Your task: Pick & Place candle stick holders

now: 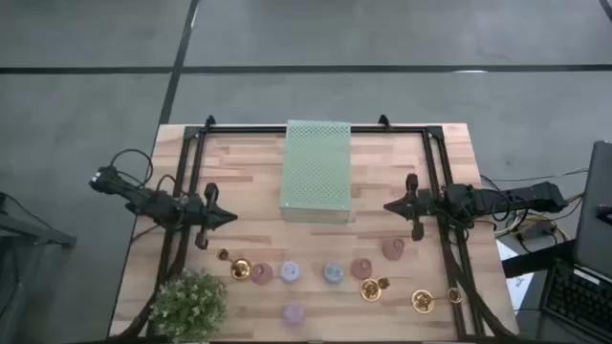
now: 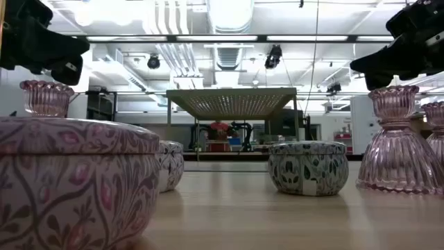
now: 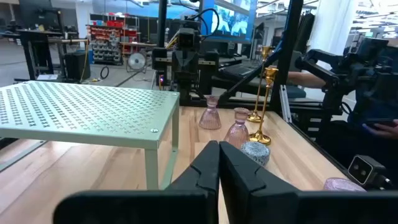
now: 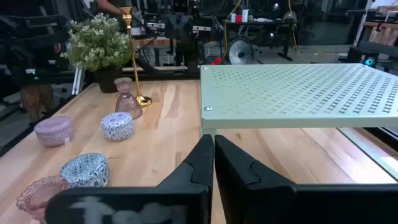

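The candle stick holders (image 1: 332,274) are sitting in a loose row along the near edge of the table (image 1: 249,191), apparently awaiting pickup. The left gripper (image 1: 229,217) and right gripper (image 1: 389,205) are hovering closed and empty, flanking the perforated block (image 1: 316,170).

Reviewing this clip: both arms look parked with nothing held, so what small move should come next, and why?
Probably the right tool should open and dip toward the nearest gold candlestick holder. Both tools, the right tool included, are shut and empty beside the pale green perforated shelf, and every holder sits untouched along the table's near edge.
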